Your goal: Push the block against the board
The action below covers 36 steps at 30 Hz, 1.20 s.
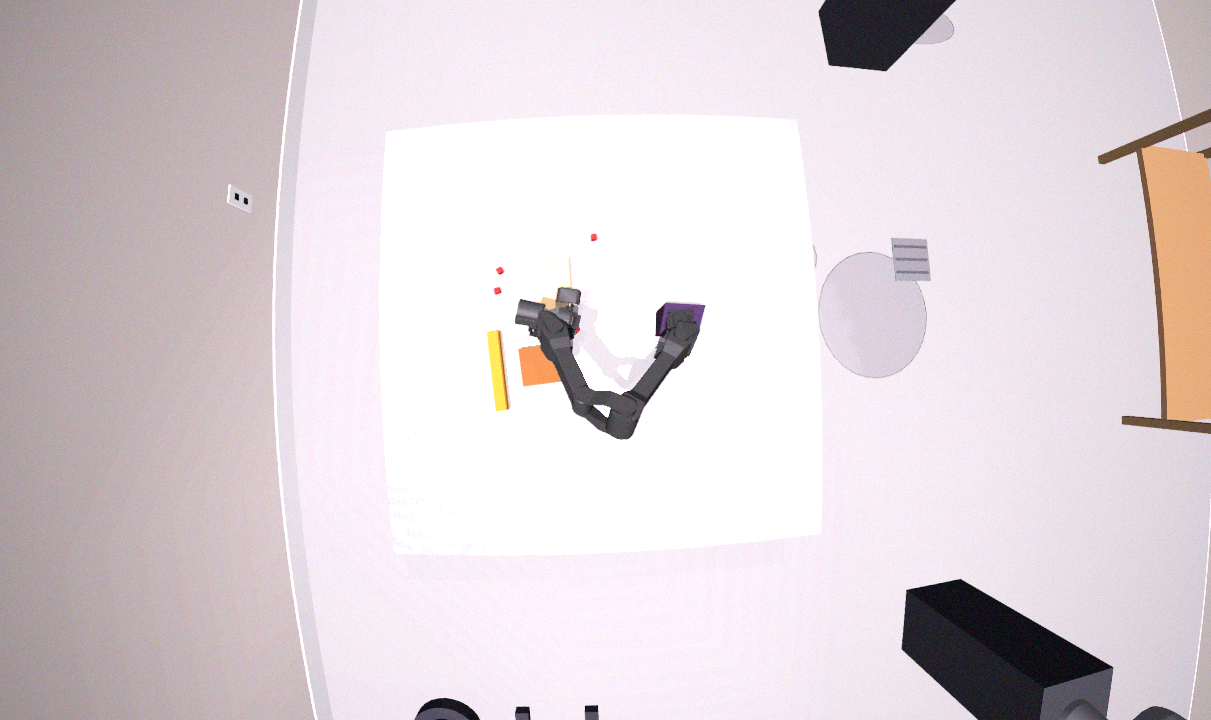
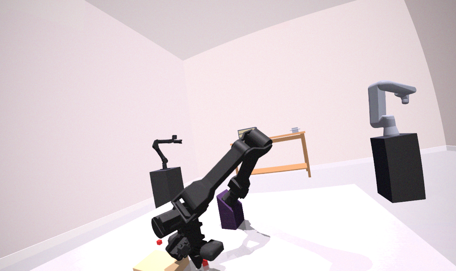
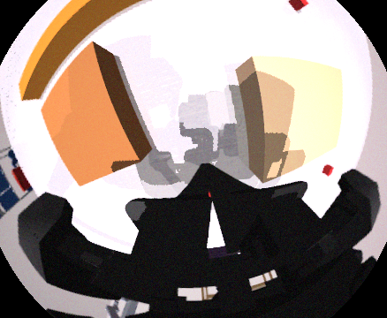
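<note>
The orange square block lies flat, partly under the arm in the top view. The cream flat rectangular board lies apart from it across an open gap. A long narrow yellow bar lies beside the orange block, with a narrow gap between them. My gripper is shut and empty, tips pointing down, low and near the gap between block and board. Whether the tips touch anything is unclear. They are hidden in the top view.
One red cube lies close by the fingers. Others are a red cube beyond the board and two red cubes left of it. The arm's purple base stands to the right.
</note>
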{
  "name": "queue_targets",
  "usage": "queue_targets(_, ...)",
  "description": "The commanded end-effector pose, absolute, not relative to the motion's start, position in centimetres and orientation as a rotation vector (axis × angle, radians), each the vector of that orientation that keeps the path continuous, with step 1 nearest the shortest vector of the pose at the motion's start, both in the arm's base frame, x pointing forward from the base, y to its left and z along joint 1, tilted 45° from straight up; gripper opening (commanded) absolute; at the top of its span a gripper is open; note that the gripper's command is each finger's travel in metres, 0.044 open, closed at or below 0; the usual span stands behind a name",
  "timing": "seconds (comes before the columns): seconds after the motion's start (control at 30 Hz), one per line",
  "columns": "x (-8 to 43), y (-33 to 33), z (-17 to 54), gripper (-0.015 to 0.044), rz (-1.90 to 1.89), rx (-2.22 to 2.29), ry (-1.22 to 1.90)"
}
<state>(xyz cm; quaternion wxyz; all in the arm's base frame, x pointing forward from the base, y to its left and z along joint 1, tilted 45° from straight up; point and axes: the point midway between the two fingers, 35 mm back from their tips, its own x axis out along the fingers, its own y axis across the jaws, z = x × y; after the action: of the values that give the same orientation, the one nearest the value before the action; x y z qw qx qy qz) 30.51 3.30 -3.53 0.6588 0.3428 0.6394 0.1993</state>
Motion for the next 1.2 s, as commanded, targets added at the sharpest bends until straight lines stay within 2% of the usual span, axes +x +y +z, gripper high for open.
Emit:
queue_targets(0.0,29.9,3.5,-3.3,0.0,0.452,0.781,1.443)
queue_targets(1.17,25.4,4.4,-3.1,0.0,0.451,0.783,1.446)
